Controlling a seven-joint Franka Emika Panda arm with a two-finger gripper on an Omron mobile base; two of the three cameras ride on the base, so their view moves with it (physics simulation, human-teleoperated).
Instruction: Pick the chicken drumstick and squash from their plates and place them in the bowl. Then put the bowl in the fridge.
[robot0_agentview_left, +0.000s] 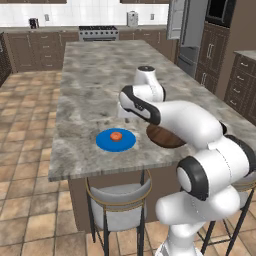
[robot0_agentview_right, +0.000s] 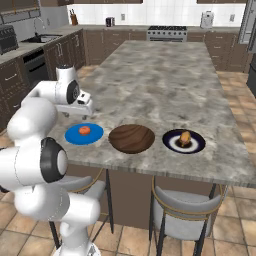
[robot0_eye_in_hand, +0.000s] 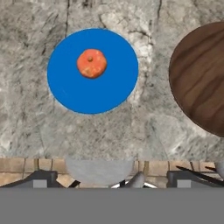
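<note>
Squash (robot0_eye_in_hand: 92, 63) on blue plate (robot0_eye_in_hand: 78, 94), marble counter (robot0_eye_in_hand: 26, 127).

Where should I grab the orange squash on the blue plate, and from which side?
Probably from straight above, closing across the widest part of the squash. It is small, round and squat, sits alone on the flat blue plate, slightly off centre, so nothing blocks the fingers and no side offers a better hold.

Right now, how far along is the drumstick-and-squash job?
Nothing looks done yet. The round dark brown wooden bowl is empty on the marble island counter. The small orange squash sits on the flat bright blue plate; the brownish chicken drumstick is on the dark-rimmed plate. In hand: the gripper is above the blue plate. Left: both picks, then bowl to the fridge.
</note>
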